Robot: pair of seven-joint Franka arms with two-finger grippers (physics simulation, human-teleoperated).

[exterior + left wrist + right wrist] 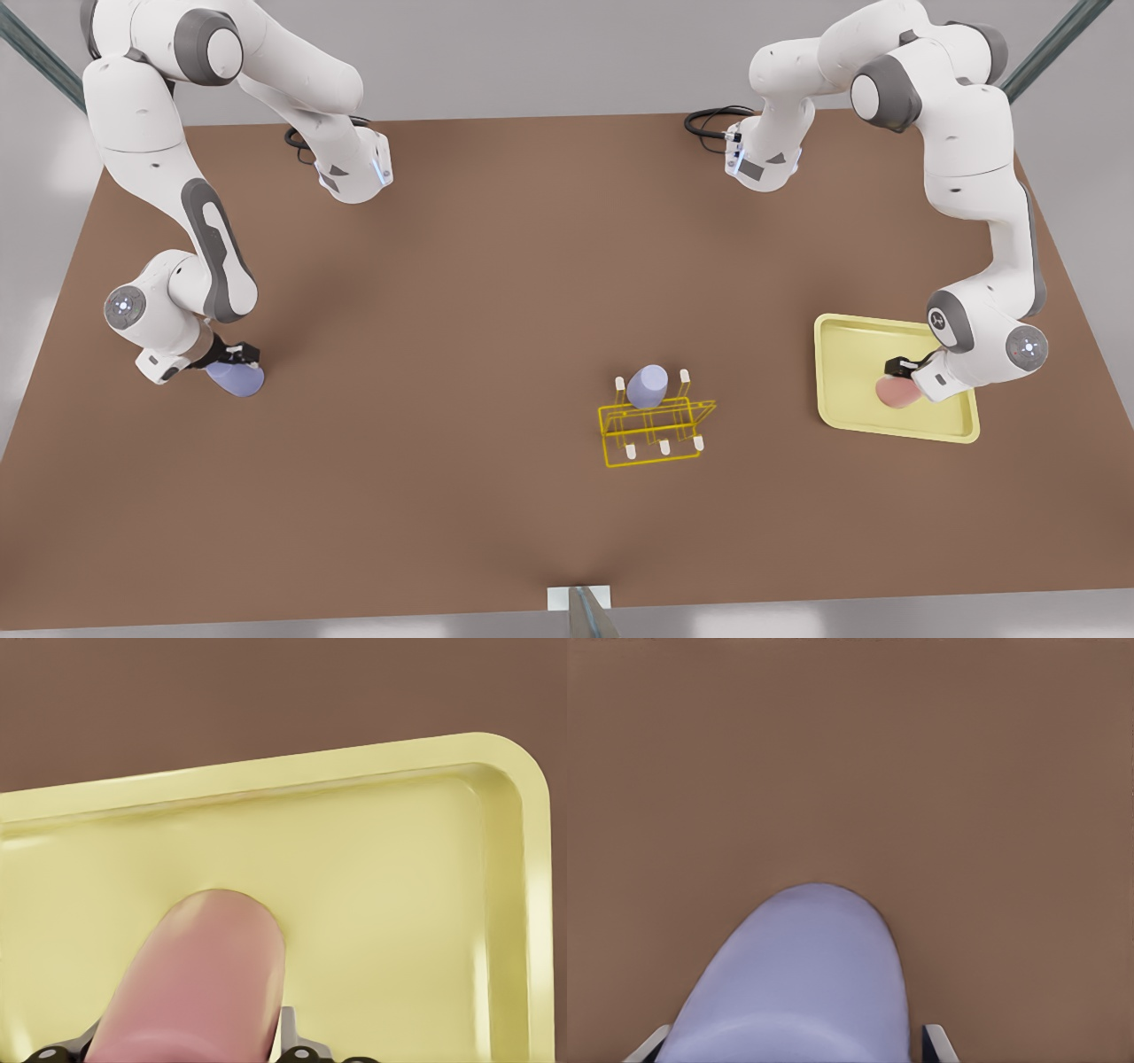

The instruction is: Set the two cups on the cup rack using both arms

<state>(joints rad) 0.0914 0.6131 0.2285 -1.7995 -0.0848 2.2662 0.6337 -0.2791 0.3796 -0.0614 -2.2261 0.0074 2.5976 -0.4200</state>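
Observation:
The pale pink cup [897, 392] [199, 983] rests in a flat pale yellow tray [886, 425] at the front view's right. My left gripper [897, 372] is shut on it, and one finger [291, 1028] presses the cup's side. At the front view's left a lavender cup [237, 379] [802, 983] sits low over the brown table, with my right gripper [237, 359] open around it; a white fingertip [937, 1038] flanks it. The yellow wire cup rack [651, 434] stands in the middle. A second lavender cup [647, 386] sits upside down on one of its rear pegs.
The tray's raised rim [523, 859] curves around the pink cup. Both arms' bases [354, 173] [762, 164] stand at the table's far edge with black cables. Bare brown table [443, 354] lies between each cup and the rack.

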